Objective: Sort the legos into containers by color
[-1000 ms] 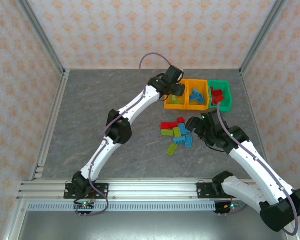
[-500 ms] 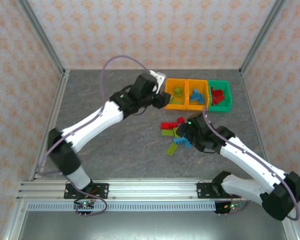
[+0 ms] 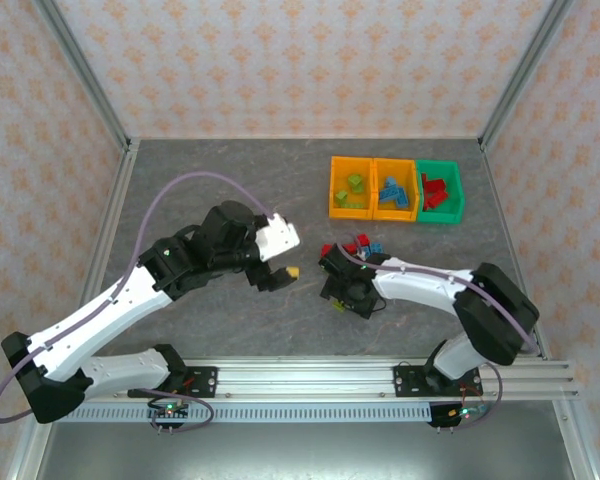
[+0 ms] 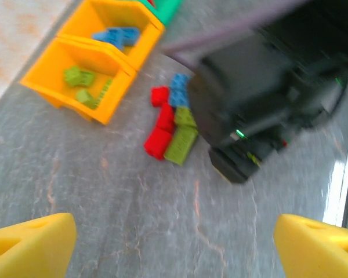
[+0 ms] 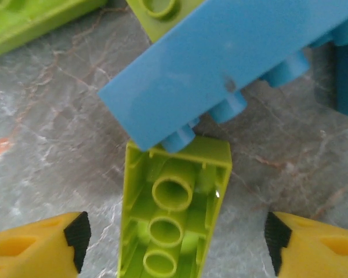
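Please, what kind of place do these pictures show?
Probably a robot test cell in a laboratory, not a home: patterned wall panels in aluminium posts enclose a grey table, and the left arm and right arm are bolted to a metal rail.

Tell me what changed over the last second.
The left pincer withdrew from the bins toward the near left and now hangs open over bare table. The right pincer swung left over the pile and lowered, open, astride an upside-down lime brick. The bins stayed put.
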Robot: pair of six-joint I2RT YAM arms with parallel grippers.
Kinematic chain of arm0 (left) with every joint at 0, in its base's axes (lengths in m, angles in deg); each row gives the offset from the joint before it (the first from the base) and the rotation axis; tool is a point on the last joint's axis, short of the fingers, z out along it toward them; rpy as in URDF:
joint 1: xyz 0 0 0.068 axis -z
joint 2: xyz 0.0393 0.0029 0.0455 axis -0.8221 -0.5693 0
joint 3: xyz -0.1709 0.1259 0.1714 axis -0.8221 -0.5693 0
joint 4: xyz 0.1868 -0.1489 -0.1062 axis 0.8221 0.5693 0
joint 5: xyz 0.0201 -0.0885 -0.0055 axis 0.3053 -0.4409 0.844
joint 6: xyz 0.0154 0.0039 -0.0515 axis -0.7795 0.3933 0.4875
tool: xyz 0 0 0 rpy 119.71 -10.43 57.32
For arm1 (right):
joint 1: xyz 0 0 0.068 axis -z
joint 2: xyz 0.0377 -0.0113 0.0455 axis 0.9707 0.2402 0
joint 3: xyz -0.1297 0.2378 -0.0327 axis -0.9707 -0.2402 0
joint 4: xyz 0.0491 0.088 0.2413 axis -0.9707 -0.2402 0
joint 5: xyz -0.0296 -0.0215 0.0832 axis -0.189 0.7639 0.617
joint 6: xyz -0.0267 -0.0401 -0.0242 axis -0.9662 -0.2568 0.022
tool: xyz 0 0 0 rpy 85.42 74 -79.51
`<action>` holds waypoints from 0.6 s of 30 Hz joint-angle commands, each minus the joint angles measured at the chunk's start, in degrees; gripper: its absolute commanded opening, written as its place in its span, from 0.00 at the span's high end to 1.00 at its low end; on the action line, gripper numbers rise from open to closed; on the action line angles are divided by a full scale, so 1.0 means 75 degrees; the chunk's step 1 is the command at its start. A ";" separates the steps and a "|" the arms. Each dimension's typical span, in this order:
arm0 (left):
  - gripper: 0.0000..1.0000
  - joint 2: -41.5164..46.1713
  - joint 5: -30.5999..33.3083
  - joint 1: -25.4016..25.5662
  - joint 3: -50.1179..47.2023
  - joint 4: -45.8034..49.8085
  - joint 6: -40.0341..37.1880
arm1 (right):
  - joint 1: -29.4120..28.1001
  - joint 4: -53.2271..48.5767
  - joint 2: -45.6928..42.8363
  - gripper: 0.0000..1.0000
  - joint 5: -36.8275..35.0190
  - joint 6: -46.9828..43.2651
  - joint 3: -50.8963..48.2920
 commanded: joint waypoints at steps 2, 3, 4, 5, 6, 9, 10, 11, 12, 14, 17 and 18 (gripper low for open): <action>0.11 0.0141 -0.0733 0.0039 -0.0798 0.0652 -0.1861 | -0.0056 -0.0009 0.0254 0.33 -0.0359 0.0028 0.0225; 0.11 0.0161 -0.0766 0.0042 -0.0867 0.0624 -0.1903 | -0.0055 -0.0118 0.0260 0.37 -0.0452 0.0040 0.0225; 0.11 0.0191 -0.0782 0.0048 -0.0943 0.0605 -0.1985 | -0.0062 -0.0220 0.0260 0.42 -0.0536 0.0033 0.0234; 0.11 0.0229 -0.0805 0.0047 -0.0997 0.0597 -0.2074 | -0.0062 -0.0294 0.0216 0.48 -0.0586 0.0022 0.0225; 0.11 0.0265 -0.0817 0.0047 -0.1043 0.0575 -0.2140 | -0.0073 -0.0358 0.0145 0.52 -0.0623 0.0007 0.0226; 0.10 0.0421 -0.0813 0.0041 -0.1225 0.0435 -0.2300 | -0.0126 -0.0554 -0.0250 0.63 -0.0777 -0.0084 0.0241; 0.10 0.0465 -0.0778 0.0042 -0.1277 0.0388 -0.2359 | -0.0154 -0.0615 -0.0418 0.64 -0.0789 -0.0153 0.0254; 0.10 0.0515 -0.0714 0.0047 -0.1328 0.0329 -0.2357 | -0.0187 -0.0671 -0.0673 0.66 -0.0825 -0.0223 0.0262; 0.10 0.0558 -0.0655 0.0047 -0.1371 0.0266 -0.2368 | -0.0213 -0.0725 -0.0905 0.67 -0.0865 -0.0294 0.0272; 0.09 0.0665 -0.0513 0.0042 -0.1496 0.0039 -0.2368 | -0.0214 -0.0819 -0.1509 0.70 -0.0929 -0.0530 0.0282; 0.09 0.0839 -0.0374 0.0021 -0.1626 -0.0239 -0.2425 | -0.0214 -0.1148 -0.2410 0.72 -0.1590 -0.1261 0.0633; 0.09 0.0869 -0.0374 0.0008 -0.1640 -0.0289 -0.2452 | -0.0214 -0.1251 -0.2625 0.73 -0.2099 -0.1607 0.0877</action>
